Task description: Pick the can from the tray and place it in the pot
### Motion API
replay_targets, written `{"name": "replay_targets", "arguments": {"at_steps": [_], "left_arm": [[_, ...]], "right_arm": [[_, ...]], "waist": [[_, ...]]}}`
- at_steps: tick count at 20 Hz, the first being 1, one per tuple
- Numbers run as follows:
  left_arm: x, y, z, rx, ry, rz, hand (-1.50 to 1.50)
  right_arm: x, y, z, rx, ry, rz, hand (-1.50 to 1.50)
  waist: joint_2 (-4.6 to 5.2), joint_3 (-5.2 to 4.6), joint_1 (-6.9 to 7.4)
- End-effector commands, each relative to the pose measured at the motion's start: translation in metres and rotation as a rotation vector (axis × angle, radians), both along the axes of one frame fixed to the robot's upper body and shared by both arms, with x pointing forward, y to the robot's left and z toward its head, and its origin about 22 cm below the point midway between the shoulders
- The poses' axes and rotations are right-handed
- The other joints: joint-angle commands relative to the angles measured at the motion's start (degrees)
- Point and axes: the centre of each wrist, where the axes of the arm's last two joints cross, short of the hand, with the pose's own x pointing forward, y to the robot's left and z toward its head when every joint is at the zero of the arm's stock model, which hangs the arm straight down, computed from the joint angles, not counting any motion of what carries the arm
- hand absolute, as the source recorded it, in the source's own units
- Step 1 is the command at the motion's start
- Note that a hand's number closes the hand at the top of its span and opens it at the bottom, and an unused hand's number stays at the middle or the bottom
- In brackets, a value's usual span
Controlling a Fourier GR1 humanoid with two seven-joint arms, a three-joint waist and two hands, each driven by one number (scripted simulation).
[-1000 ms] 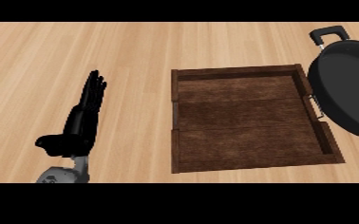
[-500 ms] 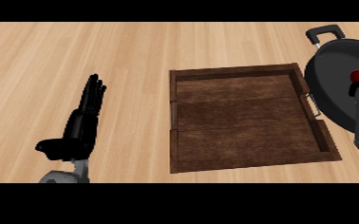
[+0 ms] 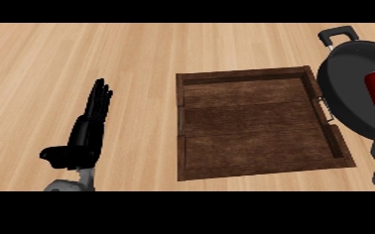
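Note:
A dark wooden tray [image 3: 192, 129] lies in the middle of the counter with nothing inside it. At the right edge sits a black pot [image 3: 341, 94] with a loop handle at its top. A red can [image 3: 369, 89] shows inside the pot, cut off by the view's right edge. My left hand [image 3: 86, 131] rests at the lower left, open, fingers straight and pointing up, well left of the tray. No right hand shows in the view.
Light wooden counter [image 3: 110, 54] spreads around the tray on the left and above. The pot touches or overlaps the tray's right rim.
The view has shifted so the pot and tray sit further left. The red can has come into sight inside the pot. My left hand has dropped slightly lower.

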Motion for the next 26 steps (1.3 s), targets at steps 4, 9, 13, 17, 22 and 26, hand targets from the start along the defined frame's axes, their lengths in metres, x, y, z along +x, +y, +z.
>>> {"name": "replay_targets", "arguments": {"at_steps": [4,9,13,17,22,26], "left_arm": [[0.0,0.0,0.0,0.019,-0.012,0.011,0.0],[0.001,0.011,0.001,0.006,0.006,0.033,0.0],[0.001,-0.001,0.001,-0.003,-0.004,0.038,0.0],[-0.01,0.009,-0.002,0.002,0.013,0.03,0.0],[-0.005,0.014,-0.008,0.001,-0.006,0.028,0.0],[-0.001,0.004,-0.002,0.021,0.012,0.019,0.0]], "right_arm": [[-0.015,0.013,-0.008,-0.124,-0.354,-0.175,-1.5],[-0.038,0.032,-0.025,-0.209,-0.347,-0.2,-1.5],[-0.065,0.041,-0.04,-0.237,-0.361,-0.2,-1.5],[-0.079,0.048,-0.045,-0.266,-0.385,-0.189,-1.5],[-0.119,0.046,-0.057,-0.26,-0.356,-0.188,-1.5],[-0.13,0.048,-0.054,-0.313,-0.377,-0.225,-1.5]], "waist": [[-0.39,-0.09,-0.89],[-0.54,-0.17,-1.41],[-0.66,-0.15,-1.74],[-0.66,-0.16,-0.83],[-0.7,-0.17,-1.45],[-0.57,-0.13,-1.19]]}}
